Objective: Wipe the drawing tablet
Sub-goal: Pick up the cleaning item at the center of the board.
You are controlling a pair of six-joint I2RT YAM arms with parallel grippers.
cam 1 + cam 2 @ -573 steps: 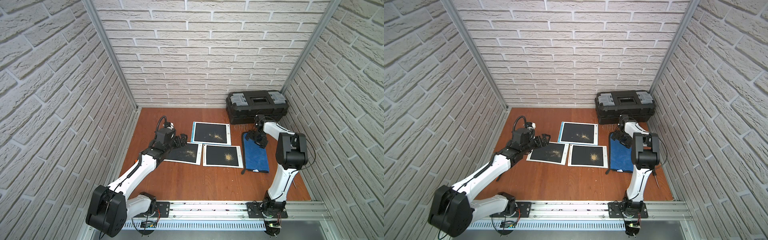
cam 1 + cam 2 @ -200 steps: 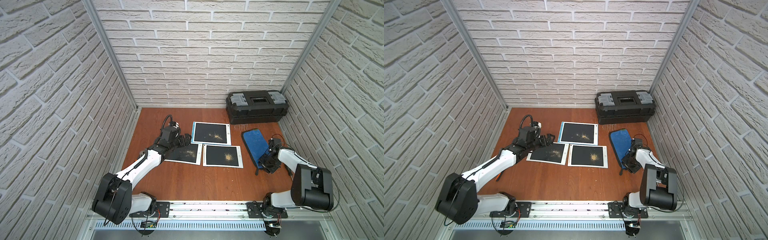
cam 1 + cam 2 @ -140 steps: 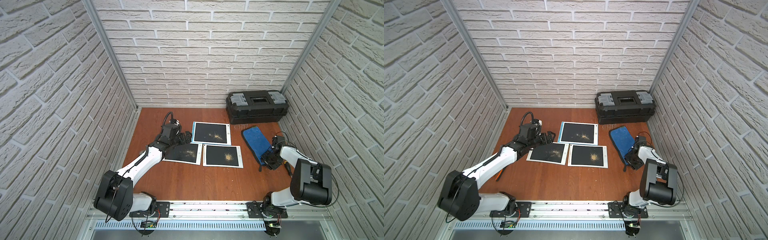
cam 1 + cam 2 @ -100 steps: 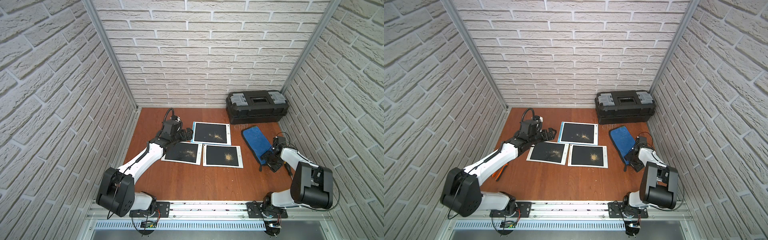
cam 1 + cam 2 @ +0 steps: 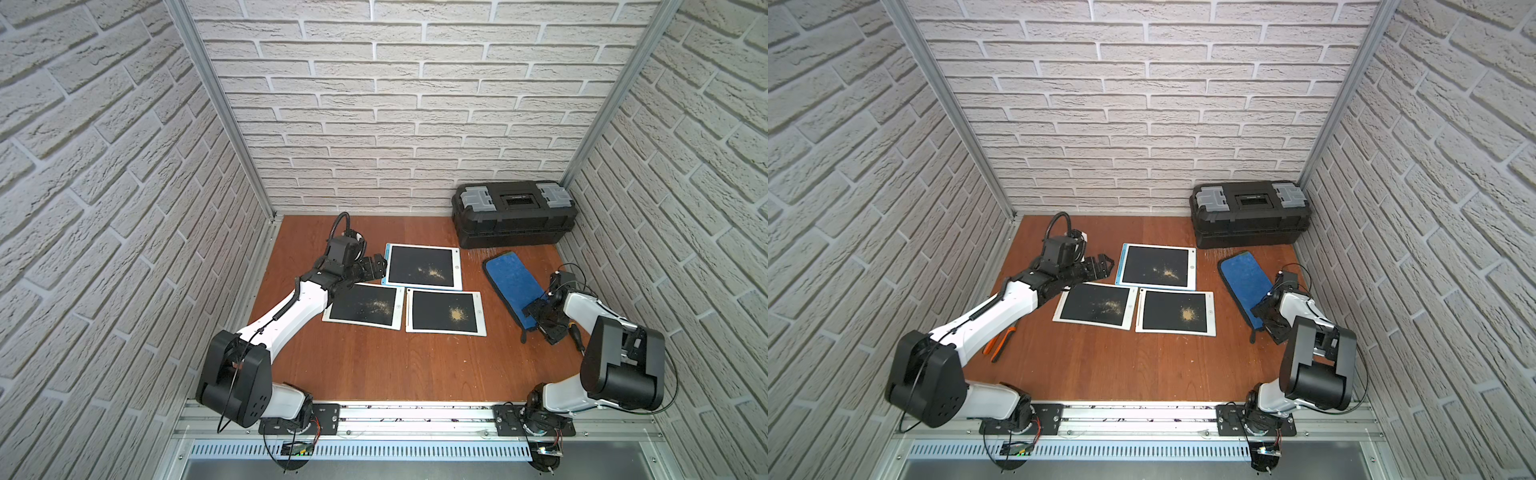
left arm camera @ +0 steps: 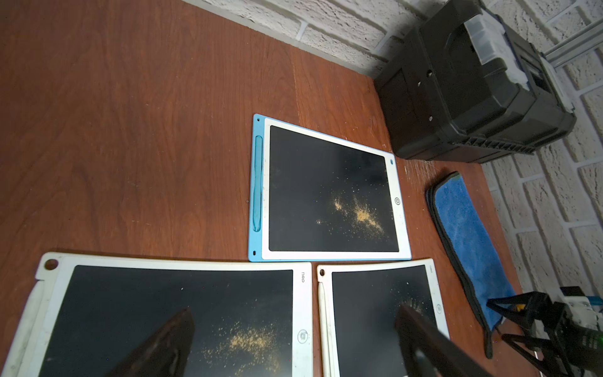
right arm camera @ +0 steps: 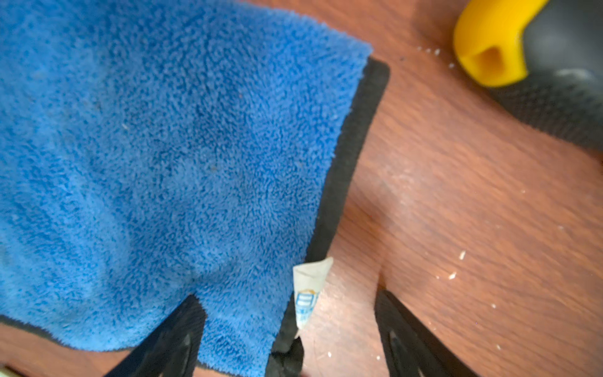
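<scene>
We are fetching the blue cloth [image 5: 509, 276] at centre right: the right gripper [image 5: 544, 322], jaws apart, is straddling its lower corner, seemingly unpinched, needing closure next, while the left gripper [image 5: 372, 266] is hovering, jaws spread, beside the centre-frame drawing tablets [image 5: 424, 266].

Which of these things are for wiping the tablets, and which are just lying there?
For the job: blue cloth, blue-edged tablet, white tablet nearest the cloth, other white tablet.

Just lying about: black toolbox, orange-handled pliers, yellow-and-black tool handle.
</scene>
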